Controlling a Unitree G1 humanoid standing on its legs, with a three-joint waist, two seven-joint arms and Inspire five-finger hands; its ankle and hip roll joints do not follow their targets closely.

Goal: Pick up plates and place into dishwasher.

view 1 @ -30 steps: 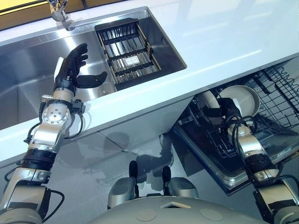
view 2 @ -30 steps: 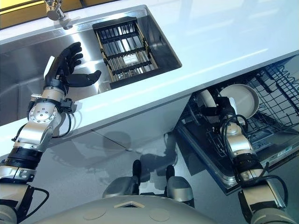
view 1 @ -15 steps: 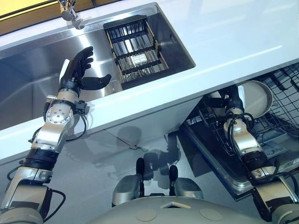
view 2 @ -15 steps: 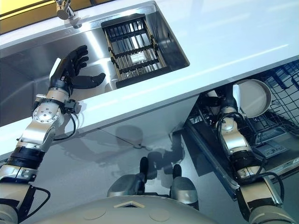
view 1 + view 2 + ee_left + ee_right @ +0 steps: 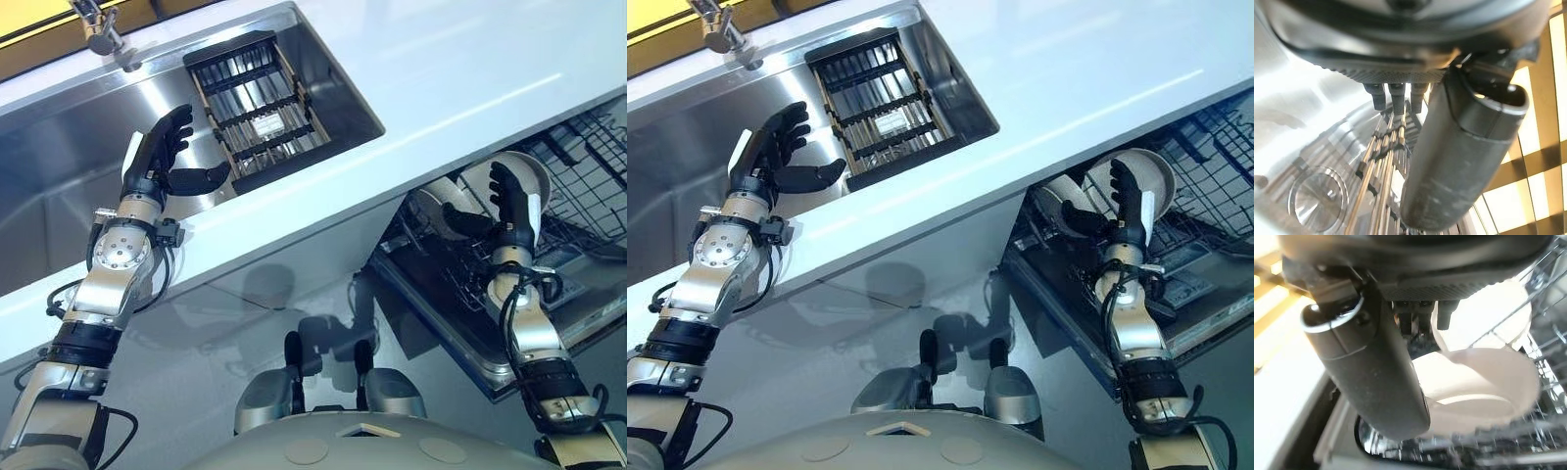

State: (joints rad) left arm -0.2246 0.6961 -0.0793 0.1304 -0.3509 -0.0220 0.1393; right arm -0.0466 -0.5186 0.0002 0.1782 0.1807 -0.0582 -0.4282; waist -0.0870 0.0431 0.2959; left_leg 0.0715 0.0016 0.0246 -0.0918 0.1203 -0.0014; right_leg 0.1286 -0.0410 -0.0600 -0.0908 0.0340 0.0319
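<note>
While raising the right hand in front of the pulled-out dishwasher rack, spreading its fingers straight upward and its thumb out sideways, gripping nothing. Seeing the same in the right wrist view: an open hand, with white plates just past the fingers.

Finding two plates standing on edge in that rack, side by side: the left plate tucked under the edge of the tabletop, the right plate directly behind the straight fingers. Pointing the thumb across toward the left plate; not being able to tell whether touching either plate or hanging just clear of both.

Hovering the left hand above the steel sink, well apart from the plates, on the far side of the tabletop's edge. Opening it wide, fanning the fingers upward and aiming the thumb at a black slatted basket, holding nothing and touching nothing.

Farther back, finding that basket sitting across the sink's right end, and beyond it a faucet rising at the sink's back rim.
</note>
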